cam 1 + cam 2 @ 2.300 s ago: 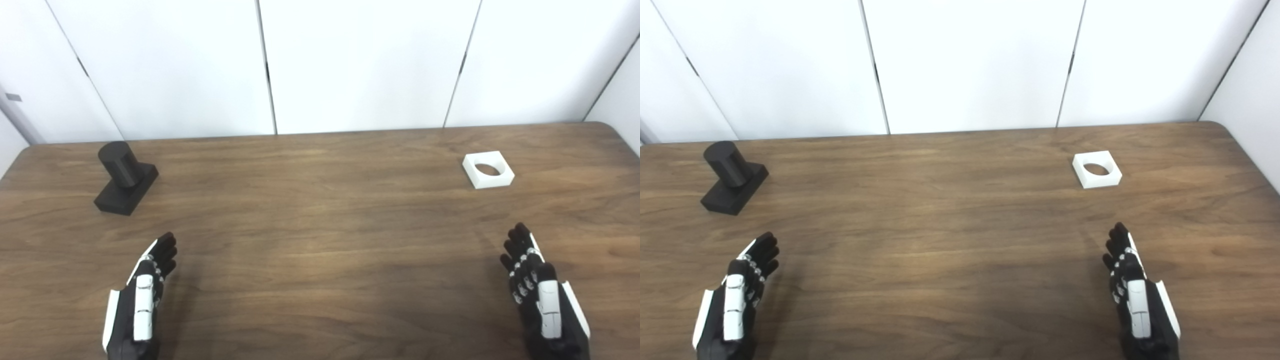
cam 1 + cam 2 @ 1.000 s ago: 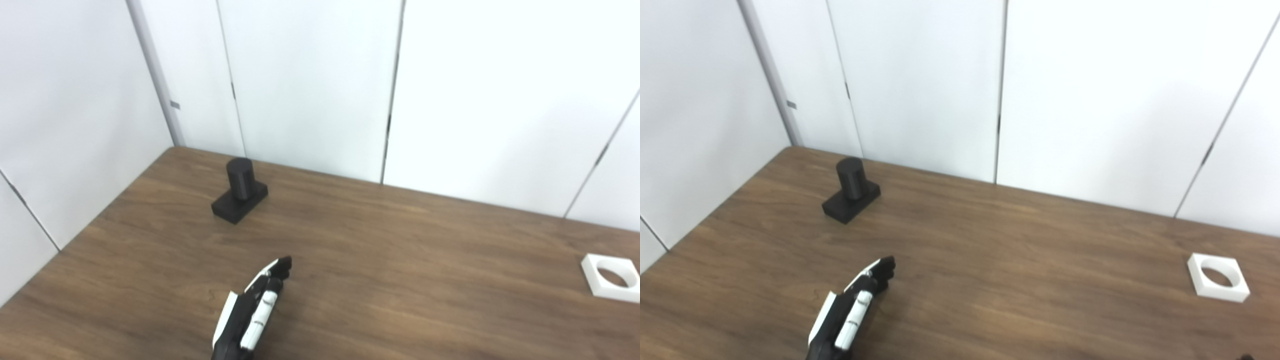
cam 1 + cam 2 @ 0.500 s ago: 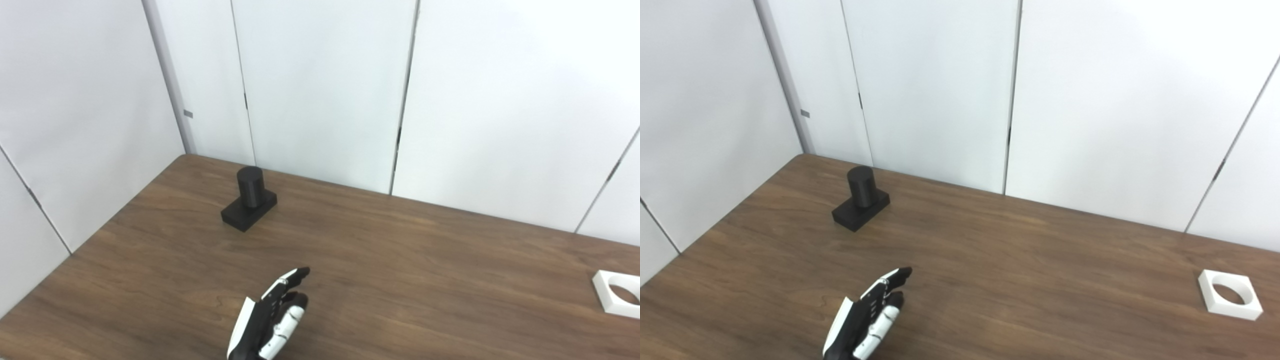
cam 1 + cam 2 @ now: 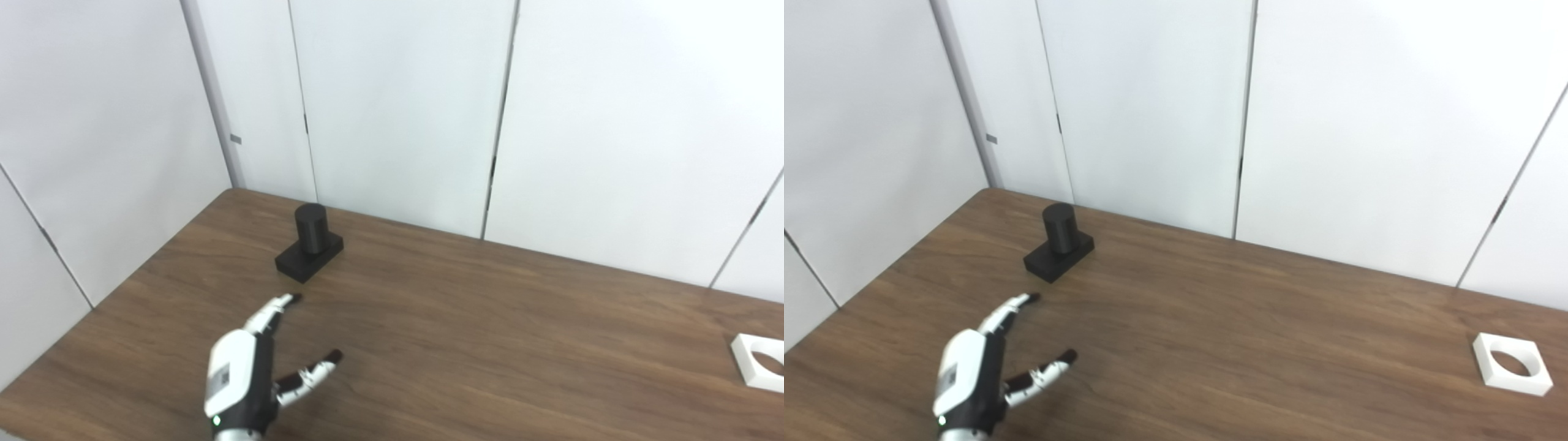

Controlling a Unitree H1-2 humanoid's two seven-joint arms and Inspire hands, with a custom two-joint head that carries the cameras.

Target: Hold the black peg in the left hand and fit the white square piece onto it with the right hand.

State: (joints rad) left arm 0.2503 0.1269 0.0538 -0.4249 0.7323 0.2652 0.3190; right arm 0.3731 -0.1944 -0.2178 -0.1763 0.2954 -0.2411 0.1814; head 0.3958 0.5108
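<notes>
**Left hand reaching for the peg, nothing grasped yet**

I have my left hand (image 4: 248,367) spread wide and empty above the surface (image 4: 490,343), fingers pointing toward the black peg (image 4: 310,243), near it but not touching. The peg stands upright on its block base at the far left. The white square piece (image 4: 1511,364) lies flat, well apart at the right edge. My right hand is out of view. My worry: coming in low, I could shove the base or tip the peg before my fingers close.

Black peg (image 4: 310,241), white square piece (image 4: 1511,364), brown wood-grain table (image 4: 490,343), black-and-white left hand (image 4: 254,367)
</notes>
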